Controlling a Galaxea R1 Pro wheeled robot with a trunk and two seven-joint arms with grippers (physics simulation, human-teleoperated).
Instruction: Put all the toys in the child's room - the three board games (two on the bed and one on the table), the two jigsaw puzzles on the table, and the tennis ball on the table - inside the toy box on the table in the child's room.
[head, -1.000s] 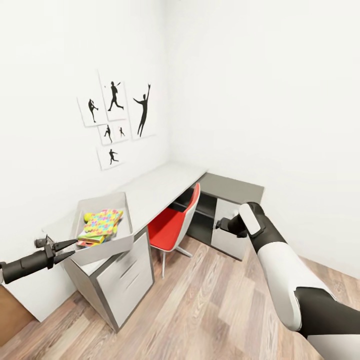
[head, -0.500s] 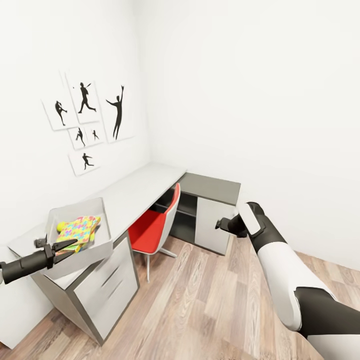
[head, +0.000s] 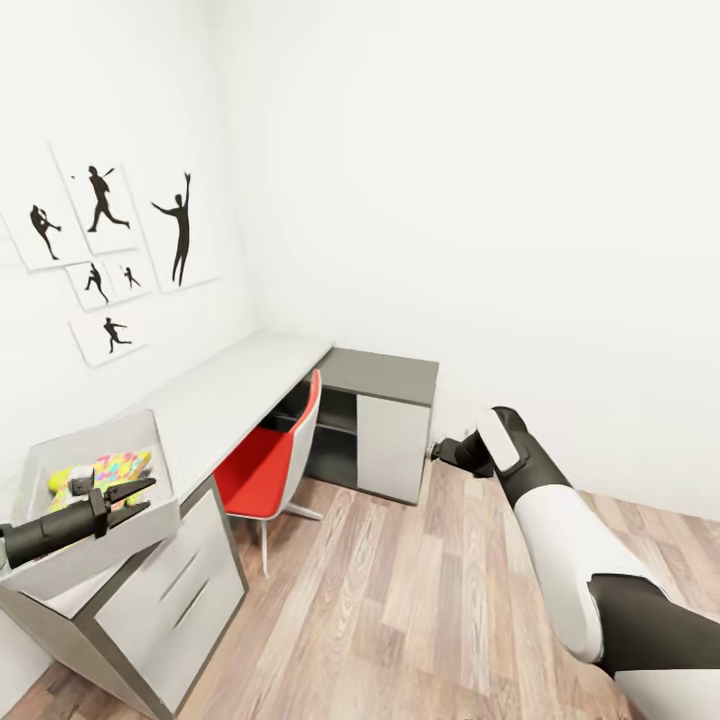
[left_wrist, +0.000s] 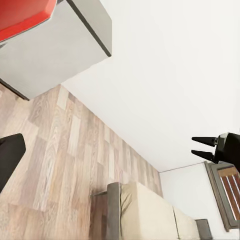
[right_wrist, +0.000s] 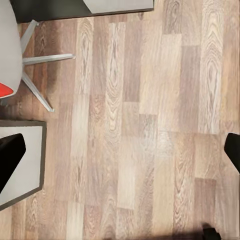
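Our toy box (head: 150, 450) on the table's (head: 235, 385) near end, puzzle (head: 110, 466) and ball (head: 58, 483) inside, our left gripper (head: 135, 495) beside it, jaws wide open, empty, our right gripper (head: 437, 451) over floor (head: 400, 600), jaws wide, red chair (head: 265, 465) at table

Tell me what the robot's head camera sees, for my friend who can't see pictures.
A grey toy box holding colourful jigsaw puzzles and a tennis ball sits on a long table in a white room. The open, empty left gripper hovers near the box; a red chair is tucked underneath.
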